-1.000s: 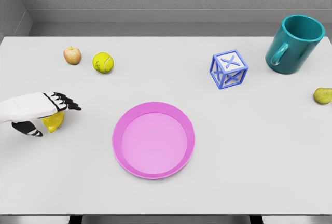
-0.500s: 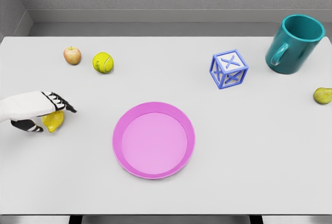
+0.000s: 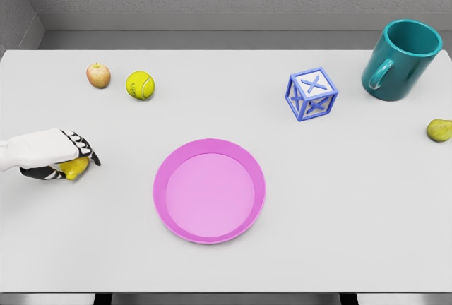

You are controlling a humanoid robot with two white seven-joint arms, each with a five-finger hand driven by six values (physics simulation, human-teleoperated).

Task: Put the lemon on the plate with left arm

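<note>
- Since a second ago, your left hand [image 3: 49, 151] has drawn its fingers [image 3: 86, 151] down and in around the lemon [image 3: 73, 168], so less of the yellow shows now than before; nothing else on the counter [image 3: 339, 199] has shifted.
- Your fingers curl over the top of the lemon and the thumb sits under the palm on the near side, so they look closed on it. You cannot tell from this view whether it is off the counter yet.
- What the coming move turns on: the lemon sits at the counter's left side, tucked under the fingertips, and the pink plate [image 3: 209, 190] lies to its right and slightly nearer you, well apart from it.
- The lemon's long axis seems to run roughly front to back, across the line of the hand, but most of it is hidden.
- Between hand and plate the way looks free. The tennis ball [image 3: 140, 85] and apple [image 3: 98, 75] lie farther back, out of that line.
- Mind the left edge: your hand works near it, so carry rightward.
- Your right arm is not in view.
</note>
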